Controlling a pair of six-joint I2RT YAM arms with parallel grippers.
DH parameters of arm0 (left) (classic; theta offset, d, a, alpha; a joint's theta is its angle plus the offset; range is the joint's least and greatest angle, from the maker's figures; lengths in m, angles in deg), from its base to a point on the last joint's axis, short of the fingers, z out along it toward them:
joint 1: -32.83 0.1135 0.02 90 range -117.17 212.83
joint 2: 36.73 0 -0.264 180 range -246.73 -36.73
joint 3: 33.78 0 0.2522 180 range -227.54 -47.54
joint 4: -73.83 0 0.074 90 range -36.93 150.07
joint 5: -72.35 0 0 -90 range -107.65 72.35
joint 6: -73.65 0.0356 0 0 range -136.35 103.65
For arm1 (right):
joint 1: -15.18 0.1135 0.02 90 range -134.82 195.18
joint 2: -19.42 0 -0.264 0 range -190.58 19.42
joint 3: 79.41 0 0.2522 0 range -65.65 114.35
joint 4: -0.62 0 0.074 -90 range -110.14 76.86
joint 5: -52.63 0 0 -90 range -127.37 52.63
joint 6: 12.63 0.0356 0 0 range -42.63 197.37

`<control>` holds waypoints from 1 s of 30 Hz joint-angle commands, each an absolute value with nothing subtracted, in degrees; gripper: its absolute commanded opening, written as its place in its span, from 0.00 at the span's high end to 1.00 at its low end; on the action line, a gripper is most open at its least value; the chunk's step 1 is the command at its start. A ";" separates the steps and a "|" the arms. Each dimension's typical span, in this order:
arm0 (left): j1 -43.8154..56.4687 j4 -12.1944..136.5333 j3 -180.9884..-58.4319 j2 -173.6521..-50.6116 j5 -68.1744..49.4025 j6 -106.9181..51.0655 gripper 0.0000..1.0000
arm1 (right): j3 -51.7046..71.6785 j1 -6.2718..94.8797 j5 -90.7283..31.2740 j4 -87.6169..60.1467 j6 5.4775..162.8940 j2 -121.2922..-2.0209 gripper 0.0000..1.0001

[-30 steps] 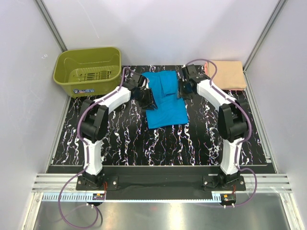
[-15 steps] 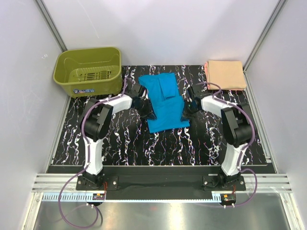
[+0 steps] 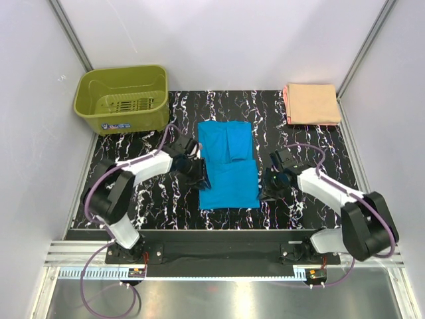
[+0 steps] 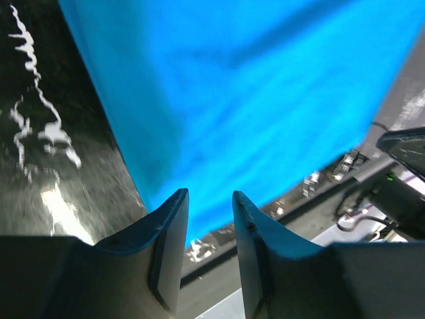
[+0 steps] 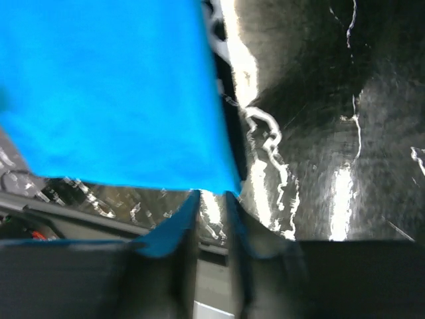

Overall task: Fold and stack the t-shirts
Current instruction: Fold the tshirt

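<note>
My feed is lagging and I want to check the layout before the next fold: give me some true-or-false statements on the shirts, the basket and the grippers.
1. The blue t-shirt lies partly folded on the mat between the left gripper and the right gripper. True.
2. The peach t-shirt is stacked on the blue one. False: it lies folded by itself at the far right corner.
3. The olive basket holds a shirt. False: no cloth shows in it.
4. The left gripper is at the blue t-shirt's left edge. True.
</note>
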State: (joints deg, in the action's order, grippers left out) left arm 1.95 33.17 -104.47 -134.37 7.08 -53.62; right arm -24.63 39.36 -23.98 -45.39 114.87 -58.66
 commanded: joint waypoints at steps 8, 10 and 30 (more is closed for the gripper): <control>3.56 36.07 -117.75 -139.02 11.36 -55.72 0.64 | -3.44 37.33 -21.81 -46.01 107.26 -72.41 0.70; 4.00 37.29 -119.69 -142.79 11.88 -56.16 0.66 | 0.60 36.71 -21.72 -45.84 106.91 -75.05 0.77; 10.94 33.88 -124.27 -153.63 8.90 -49.05 0.72 | 4.58 27.22 -20.67 -42.67 103.12 -92.55 1.00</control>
State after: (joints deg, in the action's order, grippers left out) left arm 10.26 36.23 -123.57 -154.02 12.77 -53.10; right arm 4.81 27.65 -17.18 -42.99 105.53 -92.25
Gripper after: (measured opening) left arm 0.281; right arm 0.010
